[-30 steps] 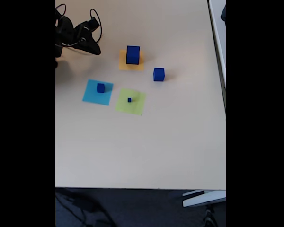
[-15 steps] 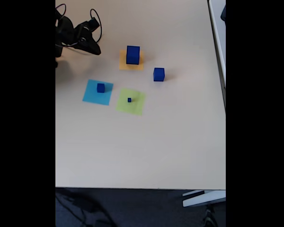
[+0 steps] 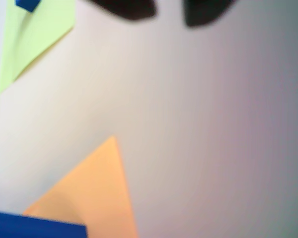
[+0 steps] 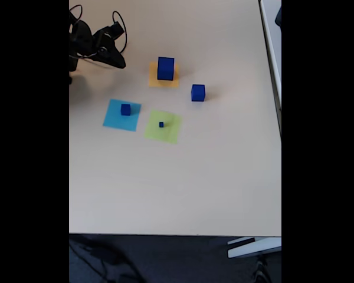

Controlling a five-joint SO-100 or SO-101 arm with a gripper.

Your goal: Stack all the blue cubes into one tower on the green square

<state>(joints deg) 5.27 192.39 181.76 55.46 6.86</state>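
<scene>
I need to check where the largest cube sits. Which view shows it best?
The fixed view: the largest cube stands whole on the orange square. The wrist view catches a blurred strip of the cube at the bottom edge.

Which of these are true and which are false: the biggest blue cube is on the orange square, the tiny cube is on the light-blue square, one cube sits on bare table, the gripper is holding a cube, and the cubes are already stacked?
1. The largest blue cube sits on the orange square. True.
2. The tiny cube sits on the light-blue square. False: it is on the green square; a small cube is on the light-blue one.
3. A medium cube rests on the bare table. True.
4. The gripper holds a cube. False: it is away from all of them.
5. The cubes form a tower. False: all four stand apart.
</scene>
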